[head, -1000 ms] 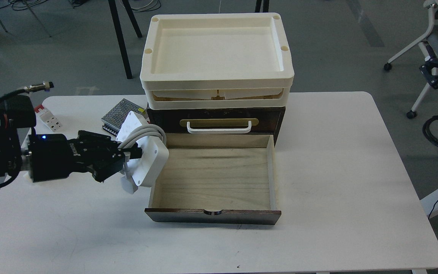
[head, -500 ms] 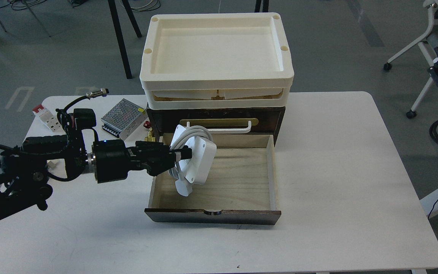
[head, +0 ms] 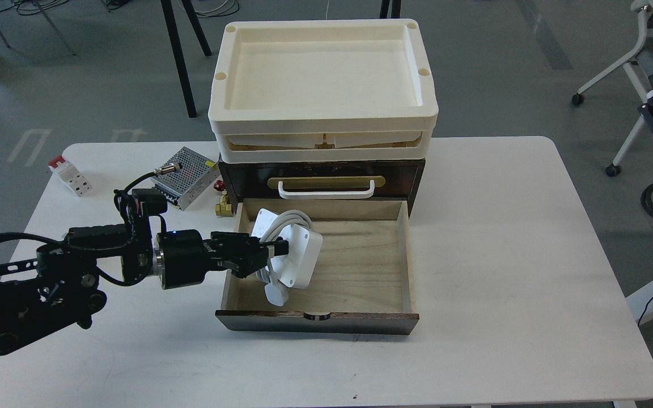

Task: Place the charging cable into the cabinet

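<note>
Visibly tilted, the white charging cable (head: 295, 258) has its cord looped.

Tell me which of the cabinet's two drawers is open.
The lower drawer, pulled out with its pale wood floor showing; the left gripper holds the charging cable over it. The upper drawer, with the white handle, is shut.

Drawer (head: 349, 266) is pale raw-looking wood with visible grain, matt. Cabinet (head: 321, 173) front is dark stained wood, slightly glossy, with a brass plate (head: 326, 182). Trays (head: 321, 79) look like smooth cream plastic. Cable (head: 289, 255) block is smooth white plastic. Table (head: 502, 255) is matt white.
</note>
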Tool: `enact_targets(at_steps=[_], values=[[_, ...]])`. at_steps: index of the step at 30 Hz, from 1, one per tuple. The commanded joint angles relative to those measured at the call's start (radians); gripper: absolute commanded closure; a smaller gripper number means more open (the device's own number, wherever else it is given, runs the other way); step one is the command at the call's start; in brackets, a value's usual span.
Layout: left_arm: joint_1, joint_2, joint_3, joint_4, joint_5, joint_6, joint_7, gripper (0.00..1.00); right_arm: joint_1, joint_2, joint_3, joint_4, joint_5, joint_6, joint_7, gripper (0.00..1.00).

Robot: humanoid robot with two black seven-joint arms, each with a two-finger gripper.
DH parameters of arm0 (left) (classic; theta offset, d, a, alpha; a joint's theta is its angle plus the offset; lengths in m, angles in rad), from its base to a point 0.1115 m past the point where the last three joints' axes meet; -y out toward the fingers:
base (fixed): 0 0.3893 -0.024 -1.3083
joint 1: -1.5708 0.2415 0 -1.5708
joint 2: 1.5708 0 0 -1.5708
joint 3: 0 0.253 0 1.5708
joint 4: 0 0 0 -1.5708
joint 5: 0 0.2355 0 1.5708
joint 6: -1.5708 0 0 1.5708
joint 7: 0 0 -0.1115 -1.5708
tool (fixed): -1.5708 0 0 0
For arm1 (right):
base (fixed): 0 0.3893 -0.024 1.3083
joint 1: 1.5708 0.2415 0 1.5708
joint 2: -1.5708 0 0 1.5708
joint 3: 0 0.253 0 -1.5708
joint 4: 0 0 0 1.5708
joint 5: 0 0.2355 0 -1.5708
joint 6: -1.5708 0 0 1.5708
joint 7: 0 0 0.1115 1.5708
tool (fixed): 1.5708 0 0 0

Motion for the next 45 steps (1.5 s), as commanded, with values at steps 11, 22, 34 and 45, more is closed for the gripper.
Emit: enact_targets(at_steps=[11, 22, 34, 45], values=[[-0.011, -0.052, -0.011, 0.049, -0.010, -0.003, 0.000, 0.38, 0.000, 0.002, 0.003, 0.005, 0.002, 0.000, 0.000, 0.00], [0.015, 0.032, -0.189, 0.017, -0.434, -0.046, 0.000, 0.13, 0.017, 0.016, 0.009, 0.018, 0.002, 0.000, 0.000, 0.00], [0.016, 0.146, -0.419, 0.345, -1.184, -0.372, 0.000, 0.09, 0.060, 0.068, 0.011, 0.097, 0.000, 0.000, 0.000, 0.00], [-0.054, -0.088, -0.585, 0.612, -1.476, -0.372, 0.000, 0.08, 0.027, 0.091, 0.098, 0.106, 0.000, 0.000, 0.000, 0.00]])
